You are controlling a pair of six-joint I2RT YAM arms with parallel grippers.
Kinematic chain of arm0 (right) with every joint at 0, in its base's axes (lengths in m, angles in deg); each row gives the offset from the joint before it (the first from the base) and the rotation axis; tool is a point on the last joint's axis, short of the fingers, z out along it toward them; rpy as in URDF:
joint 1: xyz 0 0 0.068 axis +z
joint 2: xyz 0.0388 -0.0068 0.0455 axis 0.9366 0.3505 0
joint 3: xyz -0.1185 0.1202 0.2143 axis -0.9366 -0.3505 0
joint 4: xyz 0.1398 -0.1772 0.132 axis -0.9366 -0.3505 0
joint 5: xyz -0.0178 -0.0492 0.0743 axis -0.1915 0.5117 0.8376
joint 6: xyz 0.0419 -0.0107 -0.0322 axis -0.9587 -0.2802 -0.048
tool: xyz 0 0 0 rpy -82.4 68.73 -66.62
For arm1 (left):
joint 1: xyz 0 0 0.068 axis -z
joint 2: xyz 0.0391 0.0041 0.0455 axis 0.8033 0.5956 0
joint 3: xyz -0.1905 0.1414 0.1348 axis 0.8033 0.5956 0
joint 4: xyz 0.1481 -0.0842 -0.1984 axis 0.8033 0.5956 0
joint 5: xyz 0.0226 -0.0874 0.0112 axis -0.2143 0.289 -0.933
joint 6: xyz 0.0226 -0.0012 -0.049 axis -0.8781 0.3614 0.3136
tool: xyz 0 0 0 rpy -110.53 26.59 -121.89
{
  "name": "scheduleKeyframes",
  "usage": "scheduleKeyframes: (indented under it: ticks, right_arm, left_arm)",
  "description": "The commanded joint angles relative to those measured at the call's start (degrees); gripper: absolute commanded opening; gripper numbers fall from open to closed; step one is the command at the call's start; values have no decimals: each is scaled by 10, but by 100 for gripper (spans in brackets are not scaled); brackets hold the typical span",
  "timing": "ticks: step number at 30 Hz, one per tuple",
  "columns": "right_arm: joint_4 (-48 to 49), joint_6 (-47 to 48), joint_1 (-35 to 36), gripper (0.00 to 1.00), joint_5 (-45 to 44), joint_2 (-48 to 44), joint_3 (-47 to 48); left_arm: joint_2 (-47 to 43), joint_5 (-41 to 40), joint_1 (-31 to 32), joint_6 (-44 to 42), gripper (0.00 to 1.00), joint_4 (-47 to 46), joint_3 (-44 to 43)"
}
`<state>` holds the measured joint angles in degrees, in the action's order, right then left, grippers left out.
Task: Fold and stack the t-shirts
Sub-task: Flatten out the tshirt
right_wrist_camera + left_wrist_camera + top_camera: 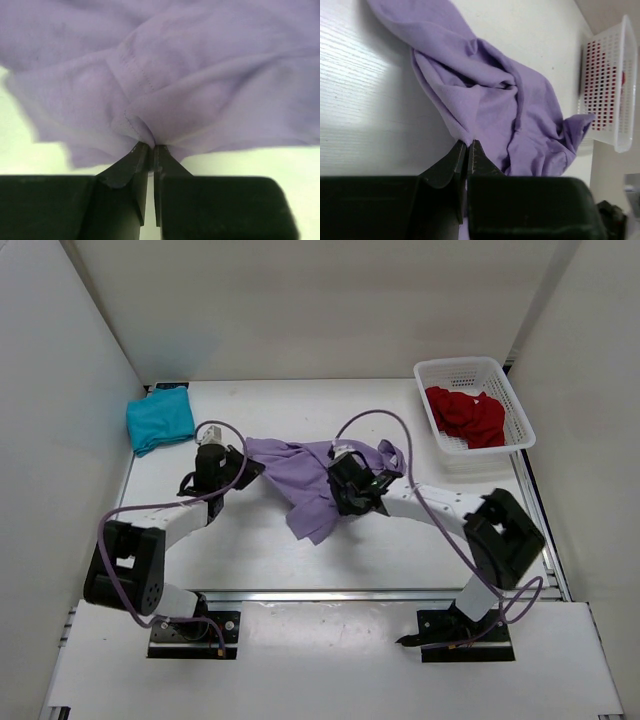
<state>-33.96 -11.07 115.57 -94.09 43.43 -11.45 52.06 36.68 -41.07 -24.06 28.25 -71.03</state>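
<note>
The lavender t-shirt [300,475] lies crumpled across the middle of the table, stretched between both arms. My left gripper [245,458] is shut on the shirt's left edge; in the left wrist view its tips [468,143] pinch a fold of the purple cloth [495,100]. My right gripper [340,480] is shut on a hemmed fold at the middle of the shirt's front edge, with the fabric [200,65] bunched at its tips [151,145]. A teal t-shirt [160,420] lies folded at the back left. The red t-shirt [468,417] sits crumpled in the basket.
A white mesh basket [522,430] stands at the back right corner, also seen in the left wrist view as a white basket [615,85]. White walls enclose the table on the left, back and right. Purple cables loop from both arms over the table.
</note>
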Motion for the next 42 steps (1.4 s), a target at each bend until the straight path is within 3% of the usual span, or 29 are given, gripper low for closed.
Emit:
scheduleKeyframes:
  ticks: [1, 8, 14, 16, 19, 22, 23, 28, 29, 31, 34, 35, 36, 38, 39, 42]
  right_arm:
    - [-32, 30, -28, 0, -46, -100, 44]
    - [-106, 86, -99, 4, 2, -188, 181]
    - [-108, 93, -170, 2, 53, -201, 204]
    - [-86, 92, -203, 1, 120, -185, 207]
    - [-55, 94, -240, 1, 154, -144, 235]
    - [-84, 102, -264, 0, 180, -64, 352]
    - [-113, 111, -265, 0, 184, -24, 432]
    - [-235, 143, -258, 2, 177, 106, 817]
    - [-245, 143, -257, 2, 178, 104, 822]
    - [-222, 134, -265, 1, 206, 58, 741]
    - [-134, 128, -262, 1, 215, -65, 500]
    - [-90, 116, -262, 2, 215, -117, 385]
    - [-43, 108, -275, 3, 224, -166, 337]
    - [17, 56, -337, 2, 270, -211, 161]
    - [51, 44, -353, 2, 299, -226, 129]
    - [73, 31, -399, 1, 305, -185, 52]
  left_arm:
    - [-67, 15, -7, 4, 0, 5, -6]
    - [-169, 25, -46, 0, 0, 49, -22]
    - [-258, 40, -96, -7, 0, 78, -6]
    - [-257, 43, -98, -11, 0, 83, -18]
    - [-222, 35, -97, -15, 0, 87, -59]
    - [-160, 78, -121, 9, 0, 85, -128]
    - [-139, 82, -153, 13, 0, 86, -167]
    - [-117, 85, -183, 6, 0, 155, -326]
    - [-118, 87, -185, 2, 0, 159, -344]
    - [-145, 72, -182, -10, 0, 163, -343]
    - [-203, 12, -139, -53, 0, 184, -283]
    - [-219, -26, -114, -73, 0, 188, -239]
    - [-254, -47, -85, -83, 0, 203, -186]
    - [-304, -110, -53, -84, 0, 204, -99]
    - [-333, -118, -39, -76, 2, 188, -31]
    - [-357, -134, -1, -55, 30, 154, 84]
